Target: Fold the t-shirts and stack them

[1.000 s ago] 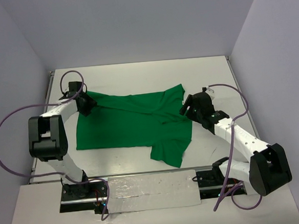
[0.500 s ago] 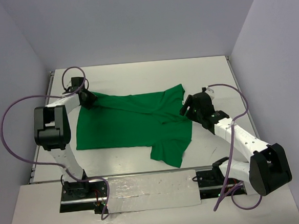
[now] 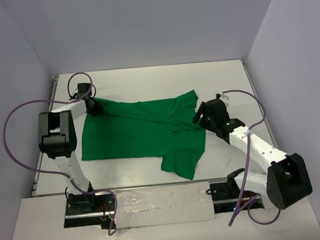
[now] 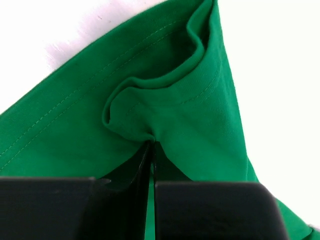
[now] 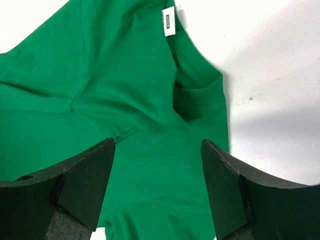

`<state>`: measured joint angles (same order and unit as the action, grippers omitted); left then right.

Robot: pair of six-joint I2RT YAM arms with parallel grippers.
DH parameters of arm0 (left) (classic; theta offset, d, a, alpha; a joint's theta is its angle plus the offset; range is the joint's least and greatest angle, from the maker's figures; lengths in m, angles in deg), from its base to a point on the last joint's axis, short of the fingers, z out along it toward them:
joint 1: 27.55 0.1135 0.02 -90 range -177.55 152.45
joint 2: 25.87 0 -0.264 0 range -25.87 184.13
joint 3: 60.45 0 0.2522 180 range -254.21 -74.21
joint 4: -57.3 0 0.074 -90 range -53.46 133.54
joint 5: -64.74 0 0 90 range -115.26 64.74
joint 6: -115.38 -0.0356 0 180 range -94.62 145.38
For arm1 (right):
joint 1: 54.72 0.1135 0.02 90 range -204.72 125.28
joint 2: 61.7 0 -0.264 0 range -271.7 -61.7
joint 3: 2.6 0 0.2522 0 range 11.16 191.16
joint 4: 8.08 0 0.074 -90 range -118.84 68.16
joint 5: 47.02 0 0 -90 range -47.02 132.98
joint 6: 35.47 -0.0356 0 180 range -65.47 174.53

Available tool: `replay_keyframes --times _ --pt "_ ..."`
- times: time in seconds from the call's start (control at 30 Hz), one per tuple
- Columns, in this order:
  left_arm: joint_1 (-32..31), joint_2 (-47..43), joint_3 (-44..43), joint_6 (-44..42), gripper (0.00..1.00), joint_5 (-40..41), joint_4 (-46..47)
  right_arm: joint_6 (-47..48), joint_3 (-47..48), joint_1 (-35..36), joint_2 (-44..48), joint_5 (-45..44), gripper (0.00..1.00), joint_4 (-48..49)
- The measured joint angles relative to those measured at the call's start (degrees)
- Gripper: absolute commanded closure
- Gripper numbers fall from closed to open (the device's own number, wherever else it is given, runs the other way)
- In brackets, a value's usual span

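Across the white desk the bright-green t-shirt lies mostly flat, neck toward the right arm and hem toward the left. One sleeve sticks out toward the near edge, and the far shoulder area is creased over itself.

My worry is that only one corner of it is held. If the left arm lifts or pulls now, I'd expect the whole shirt to drag and skew across the desk rather than fold cleanly, because nothing pins the other end. The bite also looks shallow: just a small bunched ridge of hem sits at the tips, so soft cloth like this could slide free under its own weight partway through a fold. On the other side, the creased layers near the collar could be pinched together, which would lock that wrinkle into the fold.

At the far-left corner of the shirt, the left tool has its fingers pressed together on the cloth. The wrist view shows the hem puckering up right where they meet, with no gap between them.

Over the neck end, the right tool stands wide apart and holds nothing. Its two fingers straddle green cloth just below the collar, and I can't tell whether the tips touch the fabric. A small white label shows at the neckline beyond them.
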<state>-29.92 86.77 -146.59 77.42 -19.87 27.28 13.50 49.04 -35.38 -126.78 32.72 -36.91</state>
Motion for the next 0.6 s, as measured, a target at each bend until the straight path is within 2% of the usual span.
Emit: replay_keyframes --times 0.23,0.47,0.6 --pt "0.0 -2.53 0.68 0.0 0.9 1.25 -1.17 0.0 0.0 0.0 0.05 -0.07 0.23 -0.4" --pt "0.0 -15.35 4.2 -0.29 0.9 3.23 -2.56 0.0 -0.02 0.0 1.04 -0.07 0.23 -0.59" --pt "-0.04 -20.12 8.97 -0.09 0.9 2.97 -1.3 0.0 -0.01 0.0 1.59 -0.08 0.23 -0.63"
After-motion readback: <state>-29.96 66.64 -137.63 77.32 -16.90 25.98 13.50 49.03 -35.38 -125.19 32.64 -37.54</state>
